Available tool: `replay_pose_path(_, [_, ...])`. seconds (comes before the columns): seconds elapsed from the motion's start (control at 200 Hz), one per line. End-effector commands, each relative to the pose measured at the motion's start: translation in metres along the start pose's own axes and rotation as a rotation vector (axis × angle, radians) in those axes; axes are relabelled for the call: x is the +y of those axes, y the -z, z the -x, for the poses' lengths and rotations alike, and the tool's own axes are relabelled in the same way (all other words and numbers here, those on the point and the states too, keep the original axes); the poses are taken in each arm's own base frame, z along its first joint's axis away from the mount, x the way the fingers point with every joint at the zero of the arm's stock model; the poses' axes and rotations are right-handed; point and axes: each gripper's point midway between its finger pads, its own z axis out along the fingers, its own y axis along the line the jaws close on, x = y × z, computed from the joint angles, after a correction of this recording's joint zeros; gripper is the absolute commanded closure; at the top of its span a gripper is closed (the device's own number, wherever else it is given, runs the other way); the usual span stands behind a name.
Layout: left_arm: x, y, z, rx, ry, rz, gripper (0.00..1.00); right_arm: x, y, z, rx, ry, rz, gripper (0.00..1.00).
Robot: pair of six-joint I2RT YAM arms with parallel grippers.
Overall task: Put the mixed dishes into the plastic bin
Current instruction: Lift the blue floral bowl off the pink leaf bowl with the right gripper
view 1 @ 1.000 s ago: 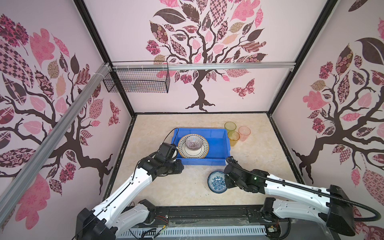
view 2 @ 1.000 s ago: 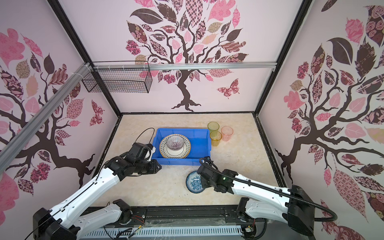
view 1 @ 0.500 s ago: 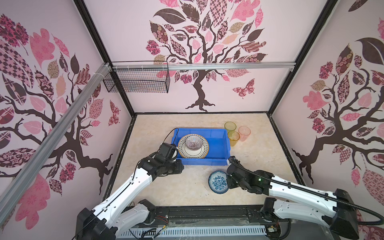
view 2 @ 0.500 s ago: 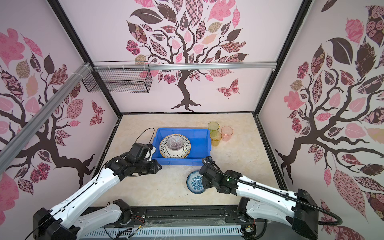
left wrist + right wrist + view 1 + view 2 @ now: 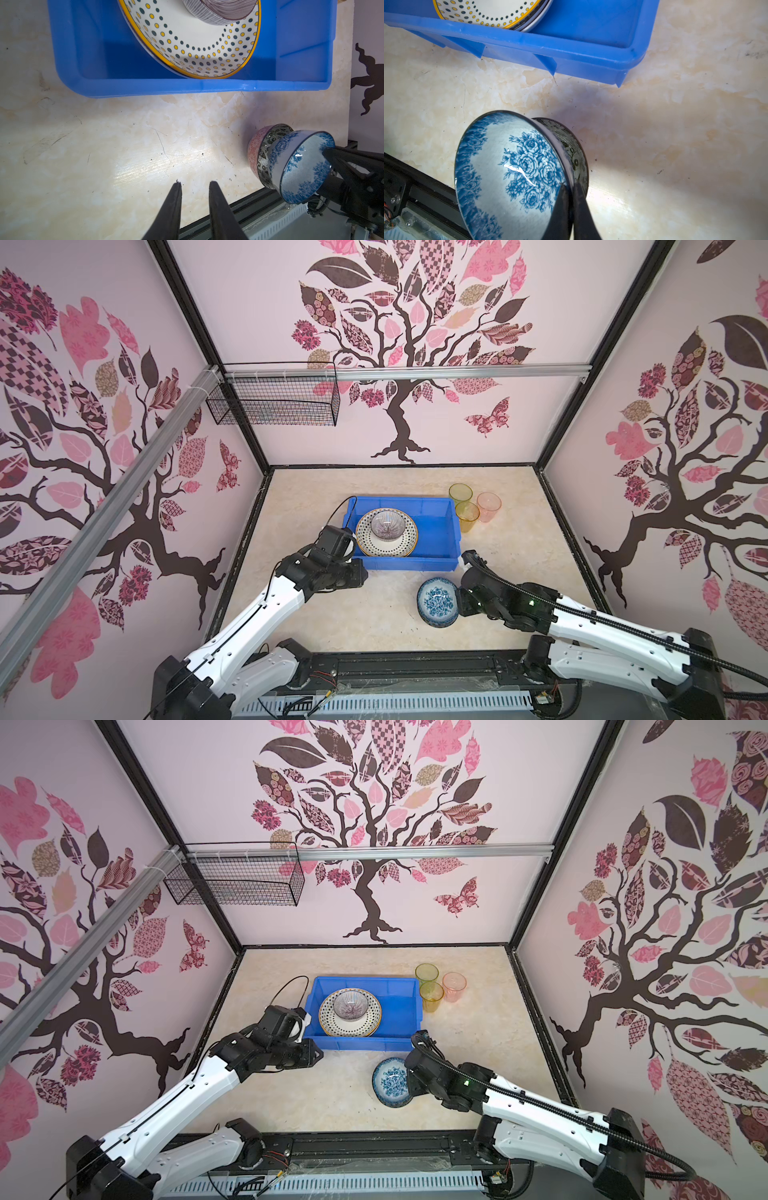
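Bin (image 5: 436,526) was bright blue moulded plastic, shallow and rectangular, with a lipped rim and ribs under the lip. It sat mid-worktop (image 5: 332,626), a glossy cream marble-look surface with scuffs.

In the bin we saw a round glazed dotted plate (image 5: 386,548) with a yellow edge and yellow and dark dots. It was stacked on at least one more plate. A small purple-striped bowl (image 5: 386,524) sat on top of it. Three see-through cups (image 5: 467,516), two yellow and one pink, stood upright just beside the bin's far right corner, outside it.

Blue flowered bowl (image 5: 512,172) was shiny glazed with a dark rim and rose print. It was in front of the bin on the right, not in it. It sat over a black-and-white leafy bowl (image 5: 264,164), which was pink patterned on the outside.

Right claw (image 5: 569,187) was clamped on the flowered bowl's rim, one finger inside and one outside, against the leafy bowl. The right arm lay low, reaching in from the front right with the claw pointing left.

Left claw (image 5: 195,184) had slim black tapered fingers with a narrow gap between them and held nothing. It was over bare worktop by the bin's front left corner. The left arm stretched in from the front left, wrist bent toward the middle.
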Motion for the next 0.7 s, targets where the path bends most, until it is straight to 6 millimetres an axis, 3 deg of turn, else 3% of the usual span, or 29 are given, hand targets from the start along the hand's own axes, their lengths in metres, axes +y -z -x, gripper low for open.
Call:
replay_pose_path(0.0, [-0.001, 0.003, 0.003, -0.029, 0.001, -0.008, 0.73, 0.012, 0.016, 0.024, -0.081, -0.031, 0.043, 1.0])
replay_pose_path(0.695, [0.003, 0.019, 0.012, -0.086, -0.004, 0.036, 0.73, 0.047, 0.034, 0.083, -0.22, 0.003, 0.081, 1.0])
